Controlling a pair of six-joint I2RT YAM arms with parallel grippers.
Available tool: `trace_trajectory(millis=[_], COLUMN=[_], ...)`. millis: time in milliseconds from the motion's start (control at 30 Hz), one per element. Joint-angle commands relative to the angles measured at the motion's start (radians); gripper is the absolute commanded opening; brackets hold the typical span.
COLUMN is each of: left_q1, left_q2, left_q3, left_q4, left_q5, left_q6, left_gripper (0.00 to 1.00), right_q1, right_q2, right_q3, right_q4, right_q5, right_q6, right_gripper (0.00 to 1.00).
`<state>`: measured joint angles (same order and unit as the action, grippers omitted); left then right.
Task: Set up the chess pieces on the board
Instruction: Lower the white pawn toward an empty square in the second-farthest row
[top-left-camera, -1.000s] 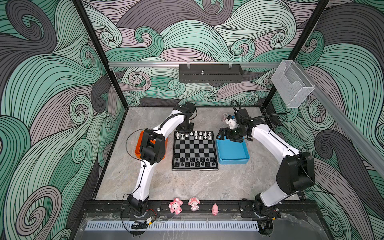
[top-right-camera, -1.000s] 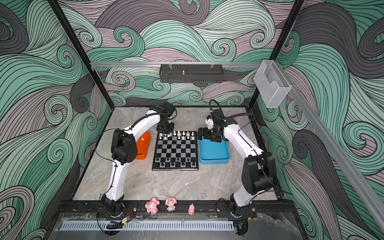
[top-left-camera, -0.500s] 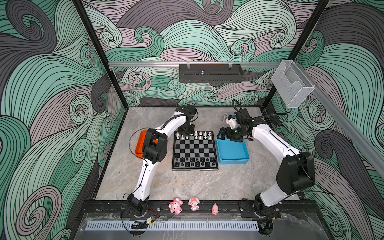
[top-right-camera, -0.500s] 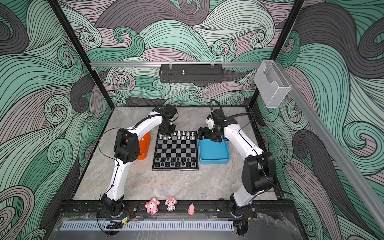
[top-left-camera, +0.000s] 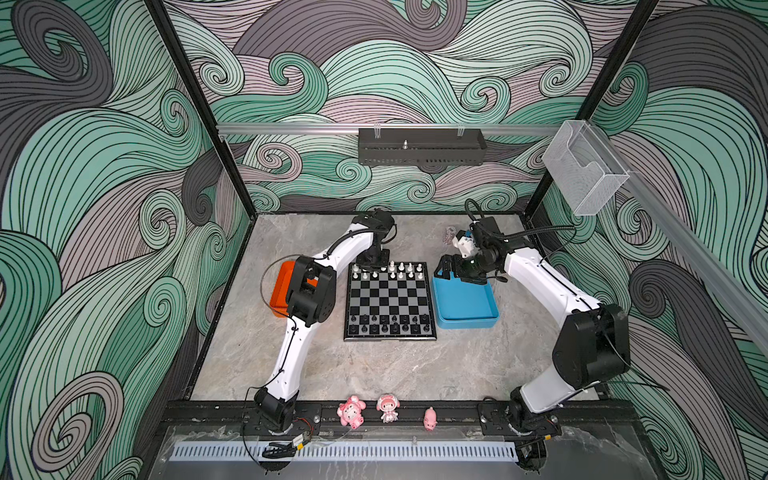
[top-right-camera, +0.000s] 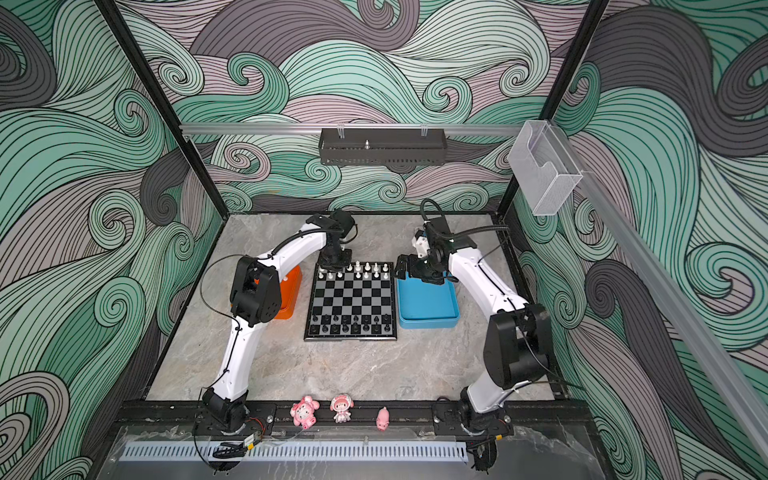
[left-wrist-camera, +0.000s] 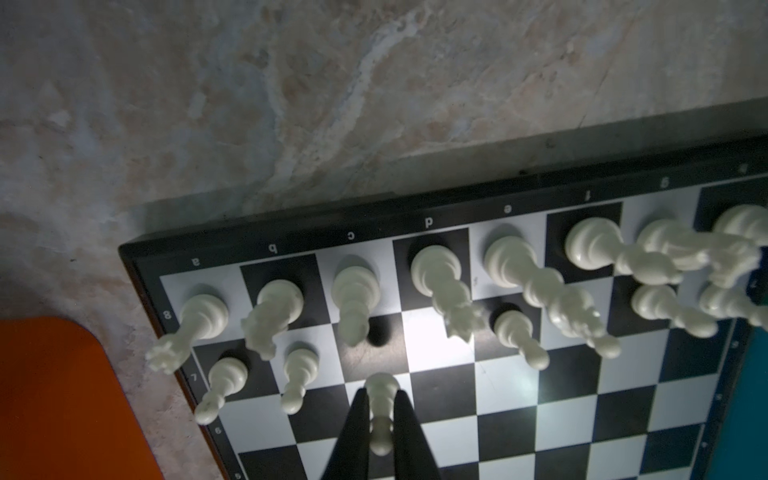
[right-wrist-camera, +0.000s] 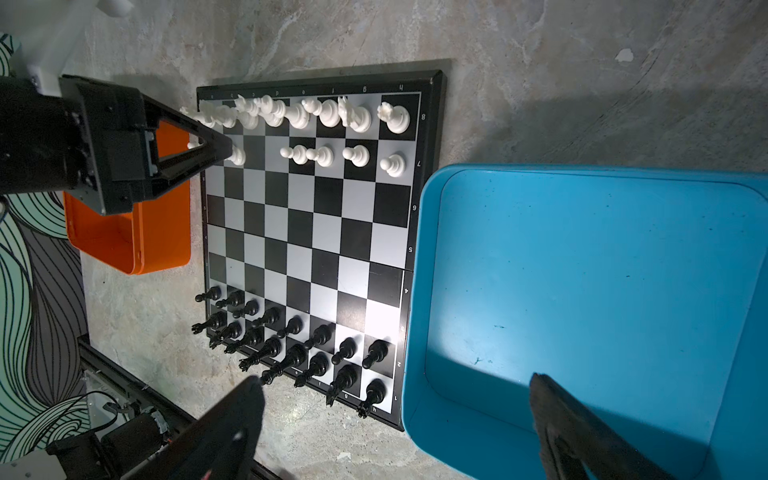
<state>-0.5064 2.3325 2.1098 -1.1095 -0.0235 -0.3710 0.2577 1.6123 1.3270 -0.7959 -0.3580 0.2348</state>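
Records left tool (left-wrist-camera: 381, 397) lowered toward the far-left corner of the board (top-left-camera: 388, 301) since a second ago, clamped on a white pawn (left-wrist-camera: 381, 432) above the pawn-row gap, right tool (right-wrist-camera: 395, 380) spread wide, empty, over blue tray (right-wrist-camera: 582, 270); judges black ranks (right-wrist-camera: 291, 345) full, white apparently two pawns short.

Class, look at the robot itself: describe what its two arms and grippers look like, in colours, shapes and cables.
Both the left arm and right arm have smooth white links joined by bulky black joint housings. Thin black cables loop alongside them. The left gripper and right gripper are black, with flat tapering fingers.
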Motion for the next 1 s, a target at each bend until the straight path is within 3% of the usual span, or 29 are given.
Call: trace_trajectory(millis=[0, 967], left_q1=[-0.004, -0.004], left_q2=[0.023, 0.051], left_q3=[0.036, 0.050], left_q4=[-0.007, -0.004], left_q5=[-0.018, -0.049], left_q6=[-0.011, -0.006], left_gripper=[0.14, 0.14], right_q1=[-0.007, -0.012], right_q2=[0.001, 0.015], right_q3=[-0.013, -0.014], right_q4=[0.000, 0.003], right_q5=[-0.012, -0.019], right_q6=[-0.019, -0.017], right_gripper=[0.99, 0.99])
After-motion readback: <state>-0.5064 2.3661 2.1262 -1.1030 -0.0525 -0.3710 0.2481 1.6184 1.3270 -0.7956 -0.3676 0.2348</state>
